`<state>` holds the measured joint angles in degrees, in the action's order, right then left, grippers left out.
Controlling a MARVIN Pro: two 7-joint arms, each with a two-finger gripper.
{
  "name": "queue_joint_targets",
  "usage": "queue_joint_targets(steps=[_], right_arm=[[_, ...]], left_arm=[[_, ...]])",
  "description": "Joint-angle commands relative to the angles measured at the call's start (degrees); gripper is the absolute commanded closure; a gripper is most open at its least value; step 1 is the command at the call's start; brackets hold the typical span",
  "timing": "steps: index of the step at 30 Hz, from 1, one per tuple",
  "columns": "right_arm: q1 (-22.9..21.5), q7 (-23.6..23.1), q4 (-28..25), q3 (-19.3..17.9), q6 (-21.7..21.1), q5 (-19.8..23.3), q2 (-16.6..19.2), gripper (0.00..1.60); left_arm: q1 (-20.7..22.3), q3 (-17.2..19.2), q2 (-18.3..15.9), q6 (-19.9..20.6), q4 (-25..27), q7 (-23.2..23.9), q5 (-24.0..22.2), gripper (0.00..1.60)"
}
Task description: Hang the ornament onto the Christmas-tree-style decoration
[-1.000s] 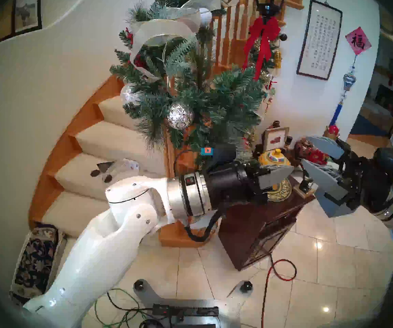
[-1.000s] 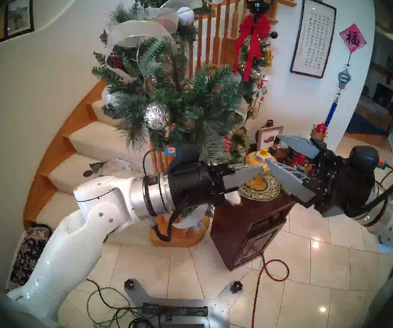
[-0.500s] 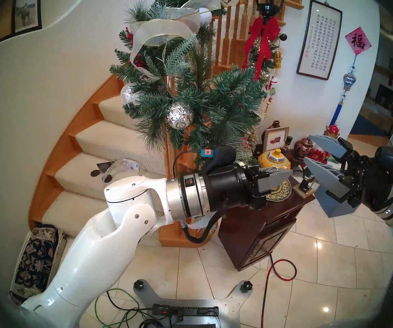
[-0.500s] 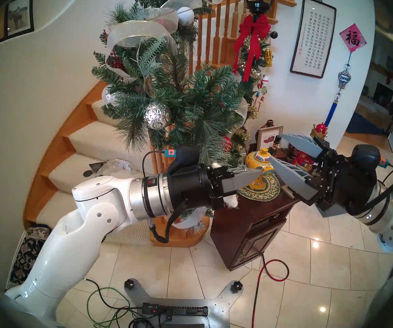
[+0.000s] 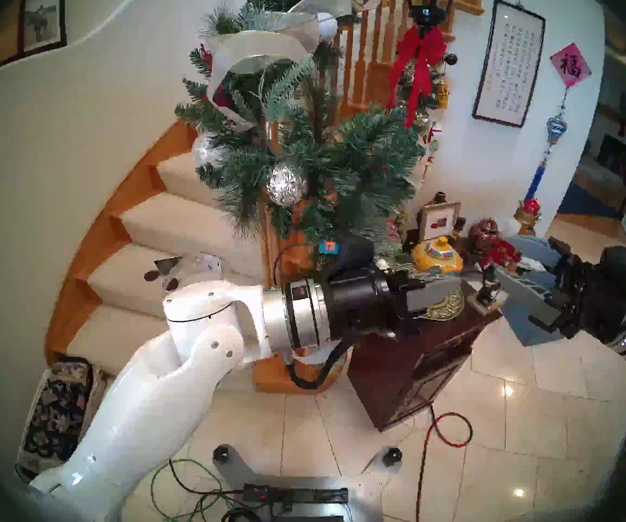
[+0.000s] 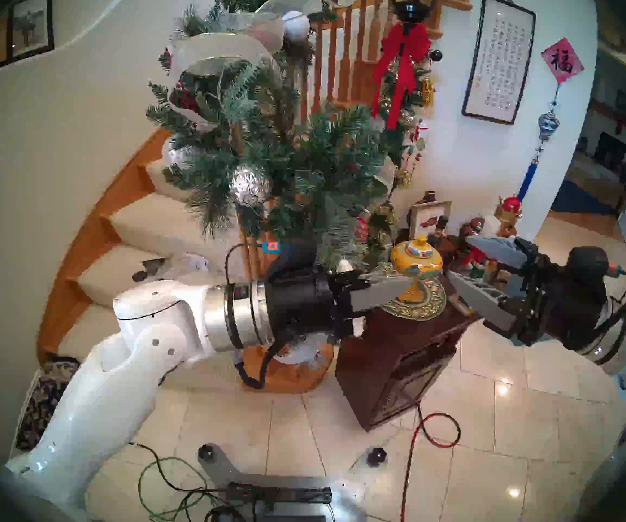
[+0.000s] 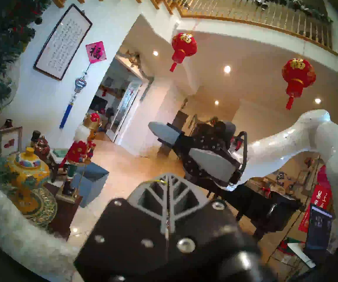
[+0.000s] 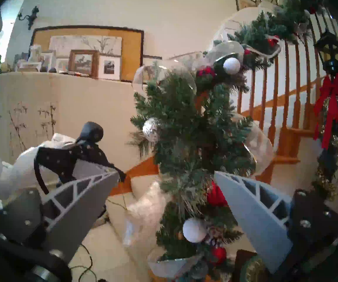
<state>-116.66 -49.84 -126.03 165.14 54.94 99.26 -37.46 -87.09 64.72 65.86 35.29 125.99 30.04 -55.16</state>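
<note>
- Right wrist view: puffy white fuzzy fabric star ornament [image 8: 146,209] dangles beside the bushy green pine garland [image 8: 192,137], on a thin gold string.
- Left gripper [image 7: 167,180] pinches that string.
- Right gripper [image 8: 165,196] gapes, its 2 fingers spread.

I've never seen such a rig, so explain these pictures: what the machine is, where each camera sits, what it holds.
It is a two-armed robot facing a staircase. Two pictures come from cameras on its head, looking down on both arms; the other two from a camera on each wrist. The left claw is shut, holding a fuzzy white star by its gold string, beside the green garland on the banister. The right claw is open and empty. The dark cabinet carries a yellow jar and a nutcracker.
</note>
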Motion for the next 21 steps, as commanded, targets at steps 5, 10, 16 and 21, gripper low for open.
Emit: queue_joint_targets(steps=[5,10,16,21], right_arm=[[5.8,-6.2,3.8,-0.1,0.1,-0.5,-2.9,0.00],[7.2,-5.6,5.2,-0.1,0.1,-0.8,-3.5,0.00],[8.9,-6.5,7.4,-0.1,0.1,-0.2,-4.3,0.00],[9.6,-6.1,8.7,-0.1,0.1,-0.2,-5.3,0.00]], left_arm=[[0.5,-0.5,0.4,-0.1,0.7,-0.3,0.6,1.60],[0.5,-0.6,0.4,0.0,0.9,-0.4,0.9,1.60],[0.5,-0.8,0.5,0.1,1.1,-0.6,1.3,1.60],[0.5,-1.2,0.7,0.2,1.3,-0.9,1.6,1.60]])
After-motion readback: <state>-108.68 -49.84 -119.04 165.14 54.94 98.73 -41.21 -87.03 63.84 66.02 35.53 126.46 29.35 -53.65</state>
